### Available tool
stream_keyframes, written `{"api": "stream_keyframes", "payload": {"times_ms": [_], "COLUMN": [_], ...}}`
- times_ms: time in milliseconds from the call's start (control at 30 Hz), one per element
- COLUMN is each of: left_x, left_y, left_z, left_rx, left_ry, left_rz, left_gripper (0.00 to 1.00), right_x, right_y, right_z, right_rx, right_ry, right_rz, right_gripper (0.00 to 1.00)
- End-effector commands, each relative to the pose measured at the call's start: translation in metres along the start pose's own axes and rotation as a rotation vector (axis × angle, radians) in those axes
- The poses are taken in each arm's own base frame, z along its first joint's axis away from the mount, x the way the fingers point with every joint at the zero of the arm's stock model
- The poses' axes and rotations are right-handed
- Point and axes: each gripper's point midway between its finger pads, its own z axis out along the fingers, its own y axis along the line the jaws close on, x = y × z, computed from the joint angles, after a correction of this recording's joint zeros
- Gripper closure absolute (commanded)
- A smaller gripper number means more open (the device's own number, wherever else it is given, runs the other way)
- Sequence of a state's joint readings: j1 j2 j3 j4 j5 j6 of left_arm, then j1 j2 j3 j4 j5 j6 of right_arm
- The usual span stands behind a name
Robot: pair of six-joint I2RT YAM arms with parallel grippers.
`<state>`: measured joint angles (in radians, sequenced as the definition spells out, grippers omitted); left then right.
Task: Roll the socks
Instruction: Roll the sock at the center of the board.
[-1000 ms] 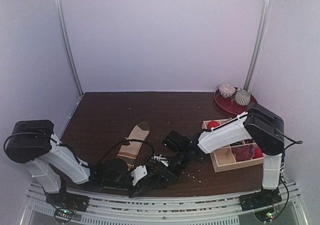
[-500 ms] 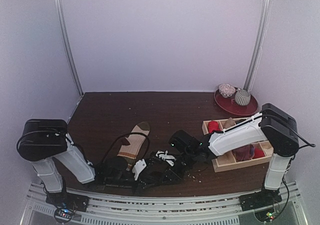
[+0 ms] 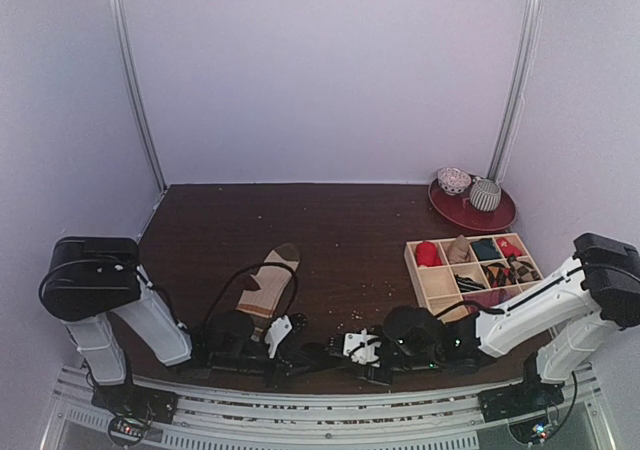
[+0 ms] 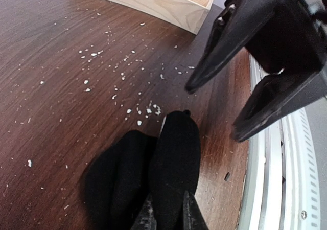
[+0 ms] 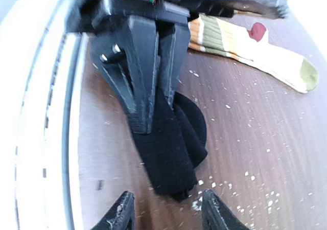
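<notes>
The left gripper [image 4: 167, 212] pinches the short black sock [image 4: 171, 158], bunched at the near edge of the table [image 3: 330, 225]. The right gripper [image 5: 167, 198] faces it close by, jaws spread and empty. Beyond, the tan striped sock [image 3: 268, 288] lies flat (toe pointing away from the arms).

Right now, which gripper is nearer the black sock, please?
Left. The left gripper is shut on the black sock; the right gripper is open, just short of its free end.
</notes>
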<state>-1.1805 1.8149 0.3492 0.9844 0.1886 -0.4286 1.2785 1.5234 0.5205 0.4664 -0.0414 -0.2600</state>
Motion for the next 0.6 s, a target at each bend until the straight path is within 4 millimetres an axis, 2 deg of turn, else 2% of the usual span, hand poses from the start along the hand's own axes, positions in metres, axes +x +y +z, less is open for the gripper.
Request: {"api": "stream_keyframes", "payload": {"times_ms": [0,100,267,400,467,567], "left_x": [0.099,0.099,0.1,0.101,0.101,0.101], "left_y": [0.028,0.028,0.028,0.026,0.025,0.025], "left_z": [-0.016,-0.016,-0.016,-0.015,-0.014,-0.015], "left_rx": [-0.107,-0.104,-0.1,-0.082,-0.079,-0.076], "left_ry": [0.351,0.351,0.354,0.359,0.36,0.361], "left_rz": [-0.085,-0.087,-0.085,-0.081,-0.079,-0.078], "left_gripper": [1.0,1.0,1.0,1.0,1.0,1.0], "right_x": [-0.009,-0.012,-0.013,-0.008,-0.003,0.008], "right_y": [-0.015,-0.017,-0.008,-0.006,-0.005,0.002], "right_z": [0.013,0.018,0.025,0.033,0.038,0.045], "right_rx": [0.156,0.189,0.175,0.169,0.164,0.128], "right_ry": [0.007,-0.001,0.001,0.027,0.05,0.085], "right_rz": [-0.171,-0.213,-0.234,-0.238,-0.235,-0.223], "right_gripper": [0.55,0.55,0.57,0.58,0.61,0.69]}}
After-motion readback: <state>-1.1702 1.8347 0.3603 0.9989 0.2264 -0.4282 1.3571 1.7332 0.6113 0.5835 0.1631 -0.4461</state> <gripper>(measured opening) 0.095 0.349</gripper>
